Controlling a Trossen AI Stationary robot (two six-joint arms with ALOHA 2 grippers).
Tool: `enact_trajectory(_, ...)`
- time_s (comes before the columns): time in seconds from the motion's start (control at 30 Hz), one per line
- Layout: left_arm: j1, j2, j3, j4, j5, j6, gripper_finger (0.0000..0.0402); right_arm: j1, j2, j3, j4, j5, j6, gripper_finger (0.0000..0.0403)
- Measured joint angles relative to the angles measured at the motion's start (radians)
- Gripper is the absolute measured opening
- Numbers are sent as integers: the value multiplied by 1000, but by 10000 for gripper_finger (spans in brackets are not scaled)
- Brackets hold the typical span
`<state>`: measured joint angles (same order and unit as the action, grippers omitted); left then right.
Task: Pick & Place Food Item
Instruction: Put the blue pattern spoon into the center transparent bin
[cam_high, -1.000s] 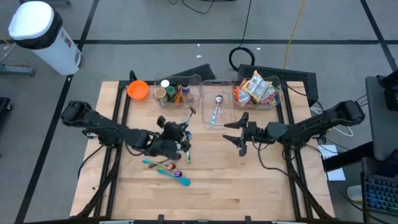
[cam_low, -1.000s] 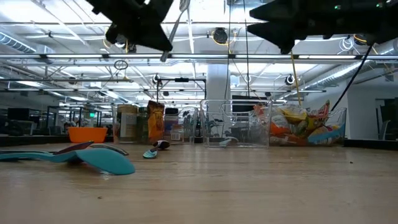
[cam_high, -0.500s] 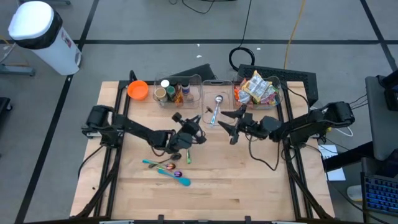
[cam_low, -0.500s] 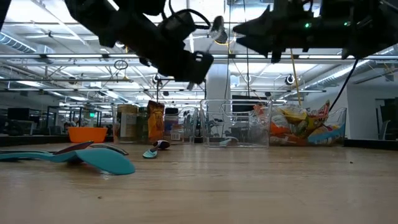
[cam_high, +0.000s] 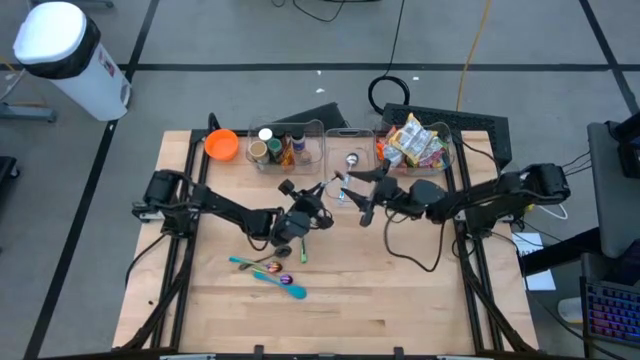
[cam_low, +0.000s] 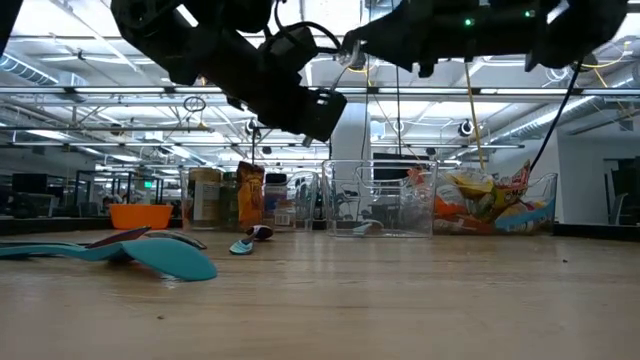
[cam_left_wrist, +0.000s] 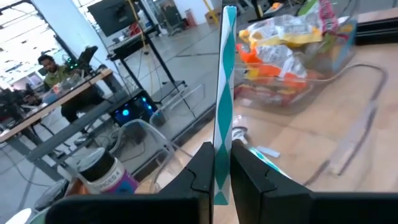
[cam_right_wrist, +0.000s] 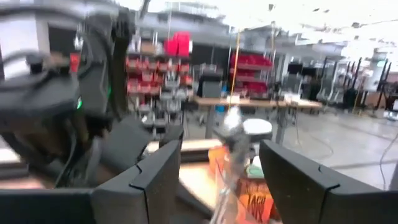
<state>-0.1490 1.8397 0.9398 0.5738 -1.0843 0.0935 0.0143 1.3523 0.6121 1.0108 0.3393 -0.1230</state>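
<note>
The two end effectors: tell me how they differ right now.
The left end effector is shut on a teal-handled spoon, which sticks up from between its fingers; the right end effector is open and holds nothing. In the high view the left one sits left of the clear middle bin, the right one over that bin's front edge. Both hover above the table, tips close together.

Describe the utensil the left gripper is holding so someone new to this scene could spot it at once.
Start at the middle clear bin at the table's far edge. Just in front of it the left gripper is shut on a thin teal-handled utensil pointing toward the open right gripper. Unlike the utensils lying on the wood, it is held in the air.
</note>
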Motion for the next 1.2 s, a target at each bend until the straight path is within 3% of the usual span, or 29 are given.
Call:
enact_trajectory(0.1, 7, 0, 0, 2, 2, -1, 28, -10, 1, 35, -92, 2, 3, 212)
enact_trajectory(0.37, 14, 0, 0, -5, 63, -26, 28, -56, 0, 38, -97, 5, 53, 194)
enact_trajectory(0.5, 14, 0, 0, -7, 70, -23, 28, -68, 0, 38, -113, 4, 59, 164)
enact_trajectory(0.63, 12, 0, 0, -7, 150, -44, 29, -67, 0, 38, -109, 0, 59, 123)
enact_trajectory(0.9, 13, 0, 0, -13, 203, -62, 31, -69, -1, 38, -140, 20, 58, 13)
enact_trajectory(1.2, 26, 0, 0, -24, 331, -112, 78, -67, 0, 38, -192, -5, 78, 5)
